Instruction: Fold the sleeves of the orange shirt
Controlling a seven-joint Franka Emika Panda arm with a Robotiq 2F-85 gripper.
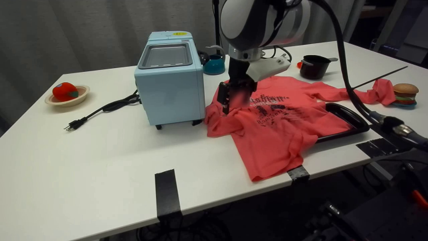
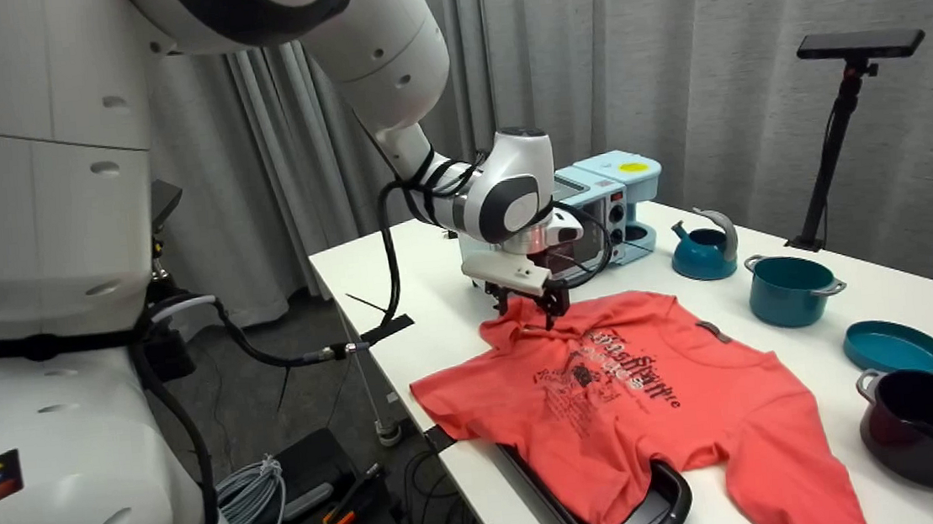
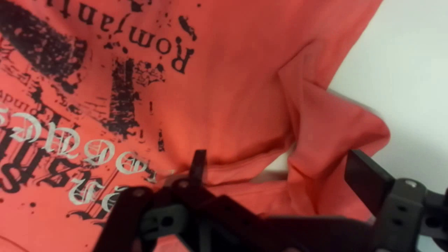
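Note:
The orange shirt (image 1: pixel 277 137) lies spread on the white table, its dark print up; it also shows in an exterior view (image 2: pixel 698 394) and the wrist view (image 3: pixel 245 77). One sleeve (image 1: pixel 222 124) is crumpled and bent in against the body beside the light-blue box; it shows in the wrist view (image 3: pixel 325 129). The other sleeve (image 1: pixel 378 93) stretches away toward the toy burger; it also shows in an exterior view (image 2: pixel 796 461). My gripper (image 3: pixel 280 169) is open just above the crumpled sleeve, also in both exterior views (image 1: pixel 237 100) (image 2: pixel 528 311). No cloth is clamped. Fingertip contact is unclear.
The light-blue box appliance (image 1: pixel 170 93) stands close beside the gripper. A black tray (image 1: pixel 361 125) lies partly under the shirt. A black pot (image 1: pixel 314 67), teal kettle (image 2: pixel 704 256), teal pot (image 2: pixel 786 293) and teal pan (image 2: pixel 892 347) stand behind. The toy burger (image 1: pixel 405 93) touches the far sleeve's end.

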